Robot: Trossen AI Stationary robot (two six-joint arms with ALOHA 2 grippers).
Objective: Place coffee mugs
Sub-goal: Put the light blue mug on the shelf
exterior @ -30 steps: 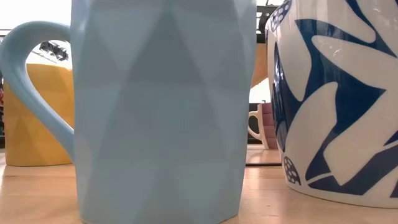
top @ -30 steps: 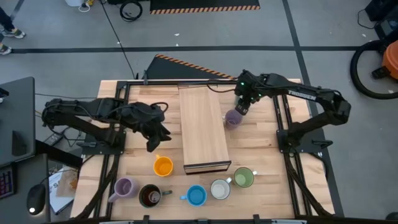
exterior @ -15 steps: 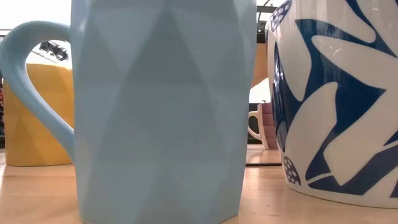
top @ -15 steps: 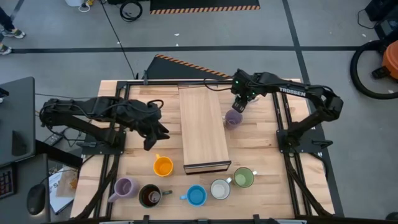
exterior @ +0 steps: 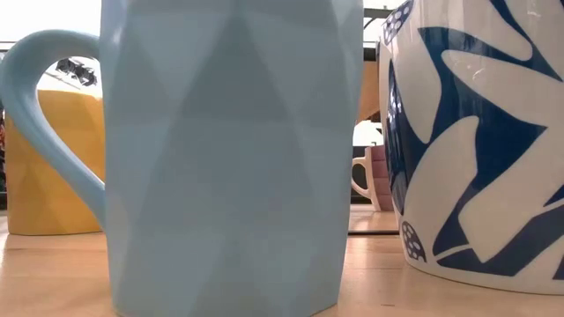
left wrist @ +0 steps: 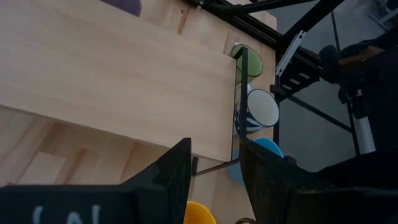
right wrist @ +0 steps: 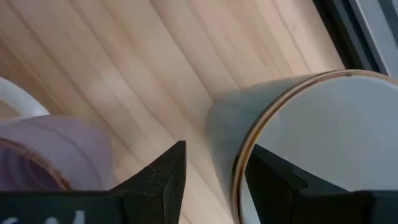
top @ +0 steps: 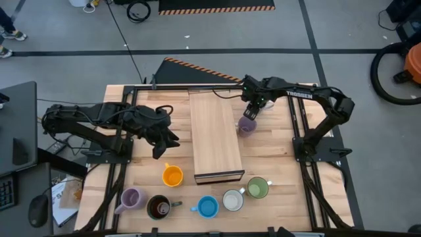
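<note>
Right gripper (top: 253,108), fingers parted astride a white mug's (right wrist: 311,143) rim beside the board (top: 214,135), we judge mid-placement; left gripper (top: 160,153) waits, fingers parted, empty.

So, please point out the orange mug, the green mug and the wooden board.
orange mug (top: 172,176), high view, its open inside.
green mug (top: 258,188), high view, its open inside.
wooden board (top: 214,135), high view, middle of its top face.

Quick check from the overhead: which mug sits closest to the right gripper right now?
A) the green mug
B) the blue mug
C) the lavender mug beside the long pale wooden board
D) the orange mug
C: the right gripper hangs at the small lavender ceramic mug standing right of the long pale wooden board, far from the near-edge mugs.
</note>
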